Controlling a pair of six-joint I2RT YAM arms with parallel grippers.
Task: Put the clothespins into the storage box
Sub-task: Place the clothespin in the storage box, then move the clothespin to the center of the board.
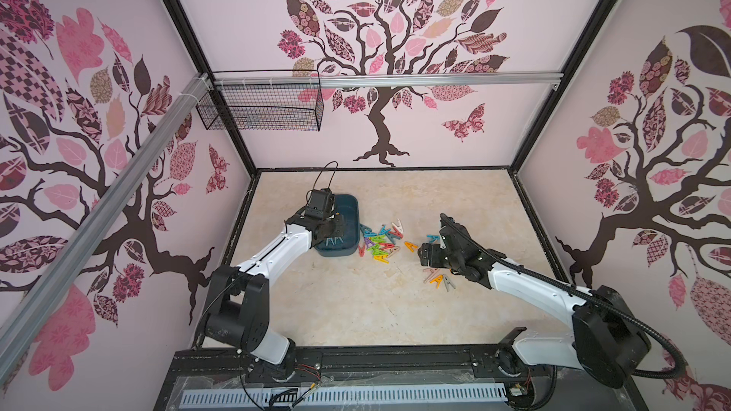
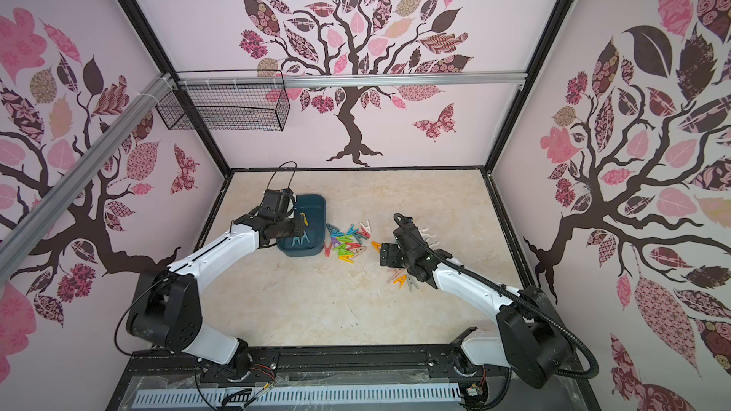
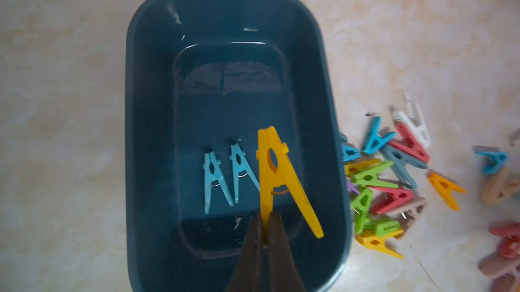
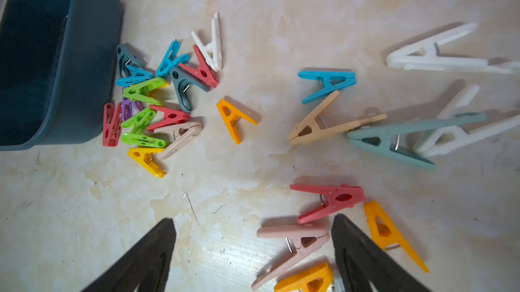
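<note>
Just beside the storage box [image 4: 84, 65] rim, clothespins [image 4: 140, 91] lie heaped.

No readable text, label, brand, number or sign appears in any view: the storage box [image 3: 146, 136], the clothespins [image 4: 140, 91] and the tree-patterned walls [image 1: 245, 13] carry no legible writing

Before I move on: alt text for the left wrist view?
The fingers of the left gripper pinch a yellow clothespin over the teal storage box, which holds two light blue clothespins. Other clothespins lie on the table beside it.
</note>
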